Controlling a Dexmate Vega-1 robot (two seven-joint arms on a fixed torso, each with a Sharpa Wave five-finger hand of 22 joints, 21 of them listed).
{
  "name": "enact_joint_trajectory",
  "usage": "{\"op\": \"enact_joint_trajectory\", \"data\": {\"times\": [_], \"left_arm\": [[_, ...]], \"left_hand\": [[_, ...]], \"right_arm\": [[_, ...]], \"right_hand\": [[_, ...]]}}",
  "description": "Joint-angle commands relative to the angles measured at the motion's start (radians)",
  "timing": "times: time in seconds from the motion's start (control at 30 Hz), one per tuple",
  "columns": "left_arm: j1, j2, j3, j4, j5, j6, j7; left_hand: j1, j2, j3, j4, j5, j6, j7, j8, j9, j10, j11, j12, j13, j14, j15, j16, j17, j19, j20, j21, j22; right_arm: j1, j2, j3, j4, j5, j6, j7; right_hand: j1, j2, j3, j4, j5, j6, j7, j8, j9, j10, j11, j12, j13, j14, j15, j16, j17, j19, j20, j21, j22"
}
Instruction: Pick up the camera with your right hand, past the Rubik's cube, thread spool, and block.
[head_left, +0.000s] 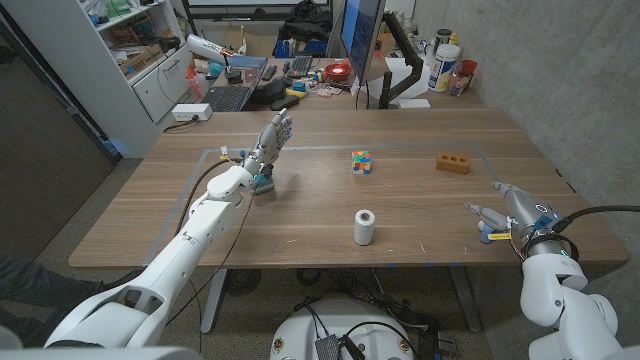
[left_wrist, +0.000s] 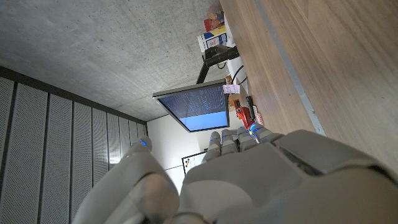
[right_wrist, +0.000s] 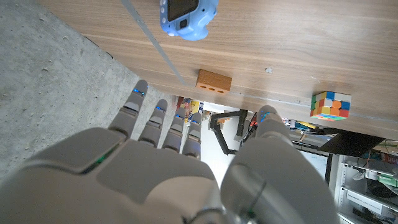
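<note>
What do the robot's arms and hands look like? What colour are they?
The arms are smooth, rounded white shells. The left hand and right hand are grey, with small blue marks on the fingertips. A black cable runs along the left arm, and another loops off the right arm near the wrist.

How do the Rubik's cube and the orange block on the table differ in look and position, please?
The Rubik's cube is a many-coloured cube of small squares; the block is plain orange, brick-shaped, with holes along one side. The cube sits near the table's middle; the block lies further toward the robot's right, nearer the right hand. Both rest untouched on the wooden table.
</note>
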Motion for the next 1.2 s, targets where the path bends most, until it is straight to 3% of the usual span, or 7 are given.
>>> {"op": "enact_joint_trajectory", "data": {"times": [0.03,0.4,1.2], "left_arm": [[0.002,0.001,-0.002,0.0,-0.003,-0.002,-0.002],[-0.004,0.001,0.002,0.009,-0.001,-0.001,-0.009],[-0.01,-0.009,0.002,0.027,-0.001,-0.009,-0.009]], "left_hand": [[0.005,0.01,-0.005,0.001,0.007,0.007,-0.001,0.0,0.002,-0.005,-0.004,0.001,0.005,-0.007,0.002,-0.001,0.004,0.004,-0.025,-0.004,0.001],[0.006,0.011,-0.007,0.001,0.007,0.008,-0.002,0.001,0.002,-0.007,-0.007,0.001,0.005,-0.01,-0.001,-0.003,0.004,0.005,-0.027,-0.005,0.002],[0.008,0.013,-0.013,0.001,0.007,0.008,-0.002,0.0,0.002,-0.007,-0.006,0.001,0.005,-0.012,0.0,-0.003,0.004,0.003,-0.025,-0.01,0.002]], "right_arm": [[0.017,0.002,-0.024,-0.004,-0.054,-0.04,0.062],[0.032,0.006,-0.039,0.003,-0.083,-0.058,0.105],[0.069,0.006,-0.043,0.033,-0.094,-0.089,0.181]], "right_hand": [[0.014,-0.004,-0.009,0.002,0.012,-0.012,0.0,-0.002,0.002,-0.026,0.002,-0.008,0.005,-0.007,0.013,-0.006,0.005,-0.002,0.013,-0.011,0.004],[0.016,-0.011,-0.02,0.003,0.02,-0.037,0.001,-0.007,0.002,-0.06,0.017,-0.011,0.005,-0.039,0.033,-0.011,0.005,-0.015,0.016,-0.029,0.005],[0.02,-0.017,-0.035,0.005,0.033,-0.079,0.01,-0.011,0.002,-0.09,0.032,-0.008,0.005,-0.069,0.04,-0.011,0.004,-0.026,0.016,-0.05,0.006]]}}
